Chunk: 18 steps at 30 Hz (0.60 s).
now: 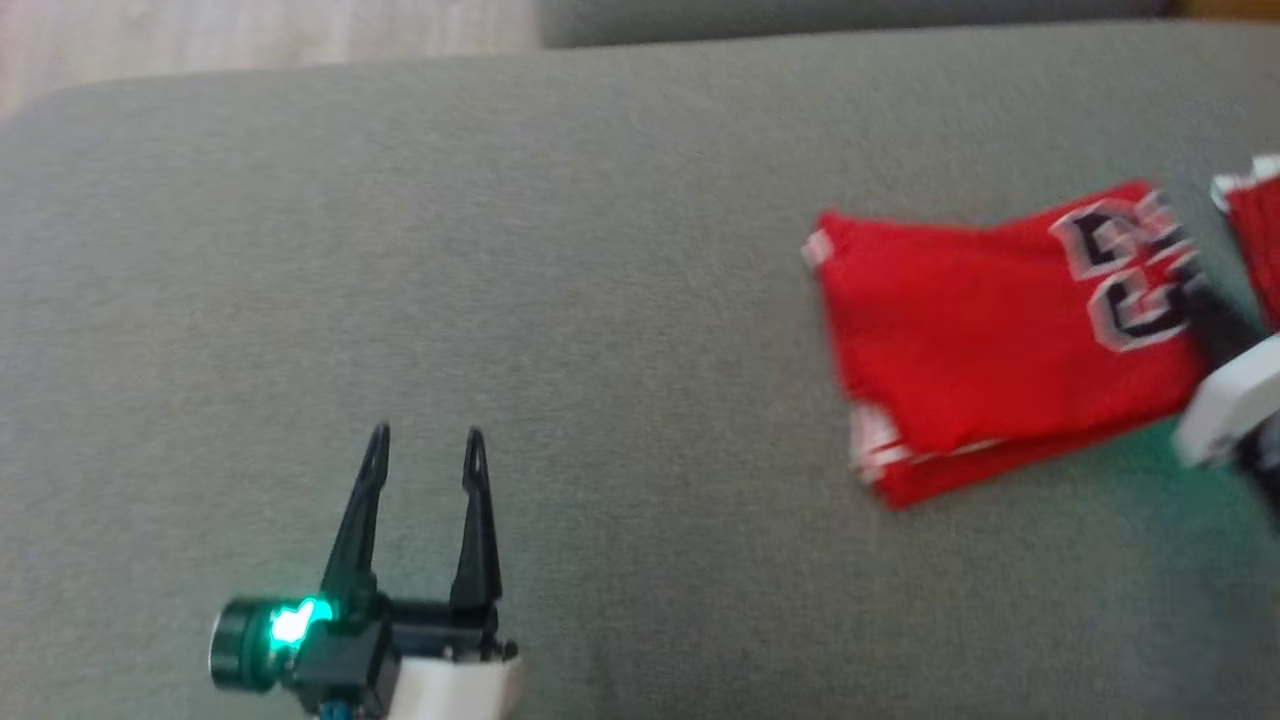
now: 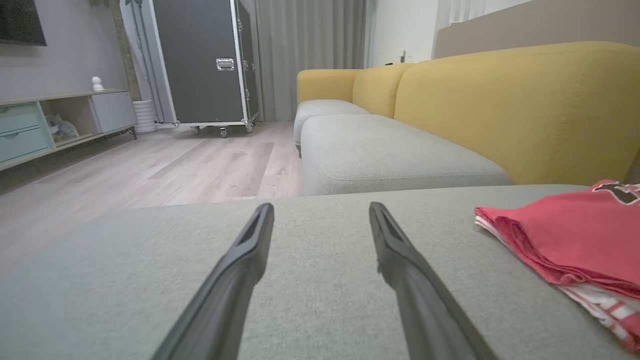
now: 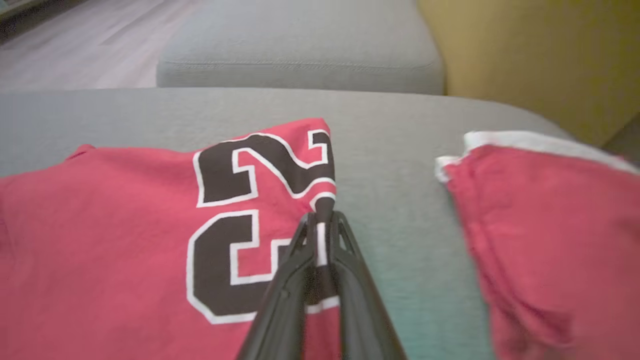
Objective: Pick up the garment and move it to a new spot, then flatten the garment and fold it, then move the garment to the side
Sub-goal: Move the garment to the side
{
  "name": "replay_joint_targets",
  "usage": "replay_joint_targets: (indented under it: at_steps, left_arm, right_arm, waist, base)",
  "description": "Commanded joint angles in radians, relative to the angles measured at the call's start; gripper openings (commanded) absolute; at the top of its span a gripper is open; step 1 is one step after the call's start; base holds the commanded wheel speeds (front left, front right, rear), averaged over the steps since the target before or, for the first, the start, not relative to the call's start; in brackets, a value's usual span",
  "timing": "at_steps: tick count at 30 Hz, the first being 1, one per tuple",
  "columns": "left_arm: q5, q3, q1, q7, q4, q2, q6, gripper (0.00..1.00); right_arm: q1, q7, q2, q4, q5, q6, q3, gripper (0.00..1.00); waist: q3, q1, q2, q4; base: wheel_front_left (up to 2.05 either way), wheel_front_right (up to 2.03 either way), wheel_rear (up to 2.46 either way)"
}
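The garment [image 1: 980, 340] is a red jersey with black, white-edged numbers, lying folded on the grey seat cushion [image 1: 500, 250] at the right. My right gripper [image 3: 322, 217] is shut on the garment [image 3: 125, 225] at its right edge, with a strip of the fabric pinched between the fingertips. In the head view the right gripper [image 1: 1197, 288] reaches in from the right border, blurred. My left gripper [image 1: 425, 440] stands open at the lower left, well away from the garment and holding nothing. The left wrist view has the left gripper [image 2: 320, 210] low over the cushion, the garment [image 2: 565, 235] to its right.
A second red piece of cloth with white trim [image 3: 545, 225] lies just right of the garment, at the head view's right border [image 1: 1255, 230]. A yellow backrest [image 2: 500, 100] rises behind the cushion. Another grey seat [image 2: 390, 150] and wooden floor [image 2: 150, 165] lie beyond.
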Motion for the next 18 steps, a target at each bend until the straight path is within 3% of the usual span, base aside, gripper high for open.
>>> replay_joint_targets:
  at_steps: [1,8,18]
  left_arm:
    - [0.005,0.021,-0.043,-0.005,-0.033,-0.007,0.004,1.0]
    - [-0.004,0.018,-0.105,-0.005,-0.035,-0.007,-0.002,1.0]
    - [-0.013,0.004,-0.185,-0.005,-0.046,-0.007,-0.019,1.0]
  right_arm:
    - [-0.018,0.001,-0.054,-0.032,-0.009,-0.001,-0.004,0.0]
    - [-0.047,0.053,-0.246,-0.115,-0.052,-0.001,-0.092,0.0]
    - [-0.039,0.078,-0.406,-0.11,-0.137,-0.001,-0.322,0.0]
  waist:
    - [0.039,-0.0001,0.0,-0.037]
    - [0.111,-0.0001,0.0,-0.082]
    - [0.197,-0.0001,0.0,-0.086]
  base:
    - [0.0,0.0,0.0]
    - [0.0,0.0,0.0]
    - [0.0,0.0,0.0]
